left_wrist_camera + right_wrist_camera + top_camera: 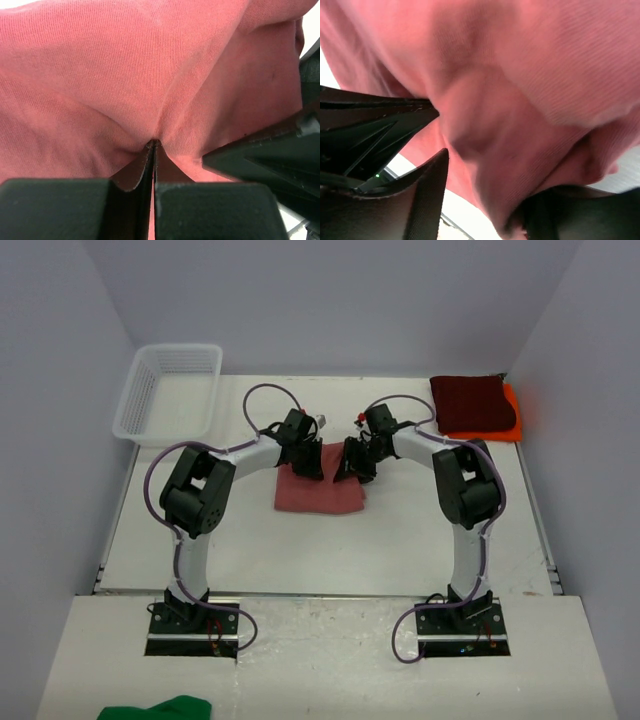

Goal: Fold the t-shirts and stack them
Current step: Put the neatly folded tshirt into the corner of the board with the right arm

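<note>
The rose t-shirt (320, 494) lies folded into a rectangle at the table's middle. My left gripper (308, 462) is near its middle, shut on a pinch of the rose fabric (150, 75), with the fingertips (149, 150) pressed together. My right gripper (350, 465) is just to the right of the left one. In the right wrist view its fingers (422, 200) stand apart with a thick fold of the rose shirt (520, 100) hanging between them, and white table shows beside the left finger. The dark maroon shirt (468, 402) lies folded on the orange shirt (513, 410) at the back right.
A white mesh basket (170, 390) stands at the back left. A green cloth (160, 708) lies on the near ledge in front of the left arm's base. The right gripper's finger (265, 155) shows close by in the left wrist view.
</note>
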Robot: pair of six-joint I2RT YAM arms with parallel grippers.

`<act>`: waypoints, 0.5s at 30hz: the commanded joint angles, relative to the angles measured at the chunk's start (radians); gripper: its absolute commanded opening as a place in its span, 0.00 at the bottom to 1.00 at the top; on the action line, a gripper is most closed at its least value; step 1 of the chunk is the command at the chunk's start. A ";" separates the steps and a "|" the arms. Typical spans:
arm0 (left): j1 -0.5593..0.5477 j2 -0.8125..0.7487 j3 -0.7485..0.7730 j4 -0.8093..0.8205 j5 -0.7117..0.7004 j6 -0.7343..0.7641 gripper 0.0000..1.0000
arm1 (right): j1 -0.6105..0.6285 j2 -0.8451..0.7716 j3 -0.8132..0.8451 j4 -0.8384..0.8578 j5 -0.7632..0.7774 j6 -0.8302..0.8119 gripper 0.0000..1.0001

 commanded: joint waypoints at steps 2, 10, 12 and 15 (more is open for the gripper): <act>-0.001 -0.021 -0.029 -0.008 0.012 0.003 0.00 | 0.014 0.024 0.035 -0.044 0.048 0.018 0.38; -0.001 -0.035 -0.047 0.001 0.018 0.006 0.00 | 0.038 0.068 0.178 -0.177 0.186 -0.040 0.13; -0.003 -0.061 -0.061 0.013 0.020 0.004 0.00 | 0.044 0.084 0.224 -0.221 0.244 -0.059 0.03; -0.011 -0.128 -0.082 0.024 -0.003 -0.002 0.00 | 0.049 0.078 0.249 -0.242 0.327 -0.091 0.00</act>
